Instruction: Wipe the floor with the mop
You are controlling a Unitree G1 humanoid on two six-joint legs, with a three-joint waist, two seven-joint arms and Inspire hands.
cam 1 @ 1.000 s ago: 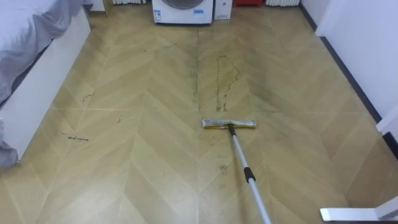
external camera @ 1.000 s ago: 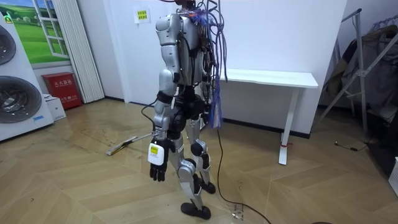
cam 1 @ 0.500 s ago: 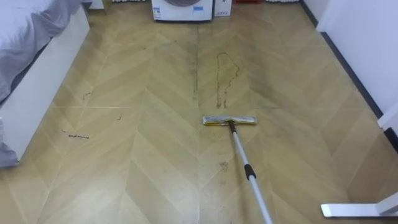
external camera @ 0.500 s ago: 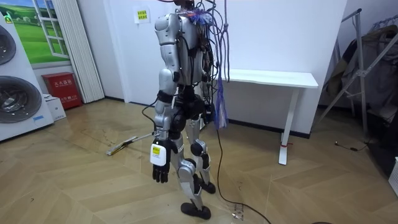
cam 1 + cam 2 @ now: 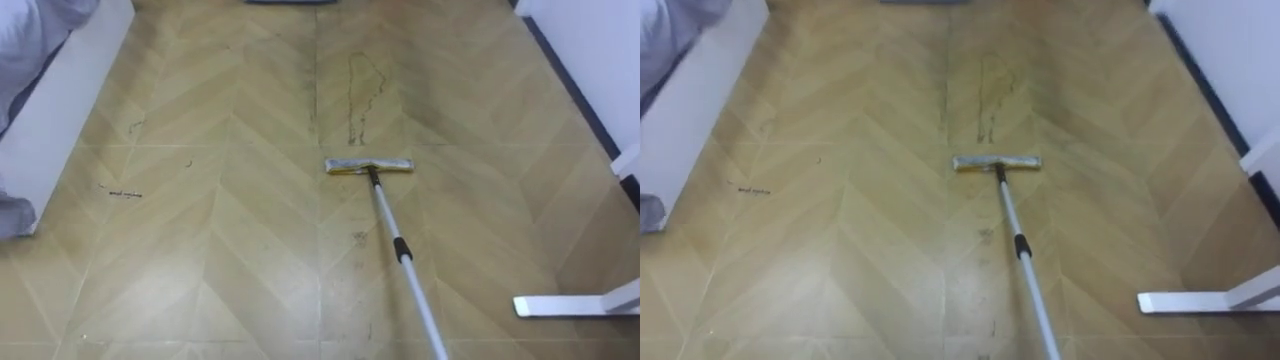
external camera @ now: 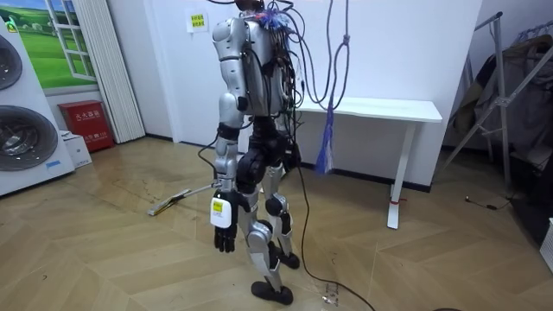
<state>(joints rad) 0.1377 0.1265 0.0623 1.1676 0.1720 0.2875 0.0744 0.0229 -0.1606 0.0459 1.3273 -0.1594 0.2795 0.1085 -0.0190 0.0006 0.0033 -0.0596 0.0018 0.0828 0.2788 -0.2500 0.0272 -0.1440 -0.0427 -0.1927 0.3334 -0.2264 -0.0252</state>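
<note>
one mop (image 5: 399, 250) has its head on the floor (image 5: 220, 250) out front by the stain (image 5: 358, 100), its long pole runs back to the robot's right side, so the right arm looks nearer, while the left robot hand (image 6: 223, 226) hangs loose and empty.

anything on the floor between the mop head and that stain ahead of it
Nothing visible. Bare floor lies between the mop head and the stain; the small debris sits well off to the left.
</note>
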